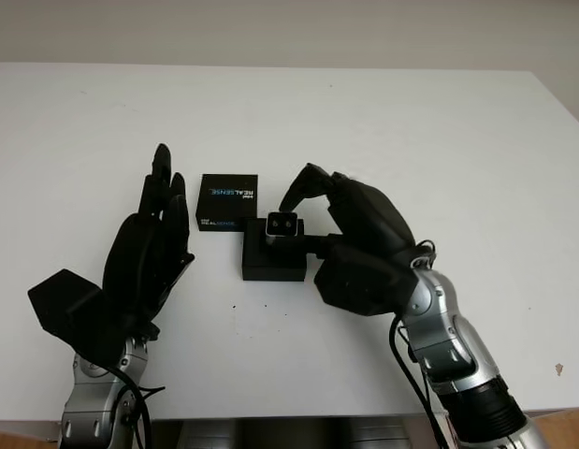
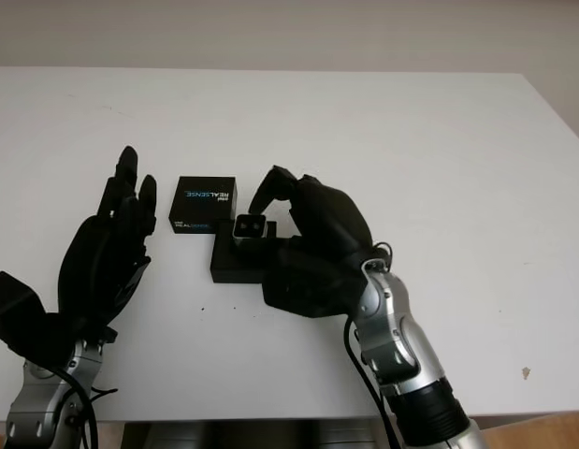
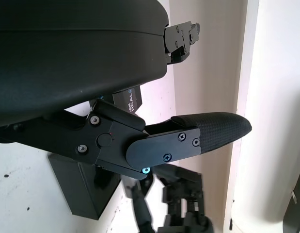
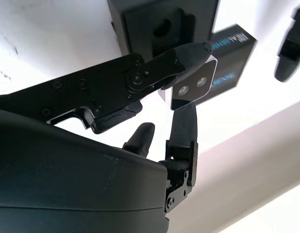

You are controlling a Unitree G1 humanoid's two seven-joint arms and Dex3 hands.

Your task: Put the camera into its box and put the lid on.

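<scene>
Right wrist view recorded the camera (image 4: 194,86) clamped between the fingers (image 4: 162,73) of the right hand (image 1: 359,248), lenses exposed, directly above the recessed tray of the box (image 4: 164,26). From the head, the camera was seen held just over the box's far edge, with the lid (image 1: 227,202) lying flat just beyond the fingertips. The left hand (image 1: 144,257) was held open beside the box, nothing gripped. Seating is judged the step in hand: the camera should be squared to the recess and lowered straight before release, with the box kept from sliding.
</scene>
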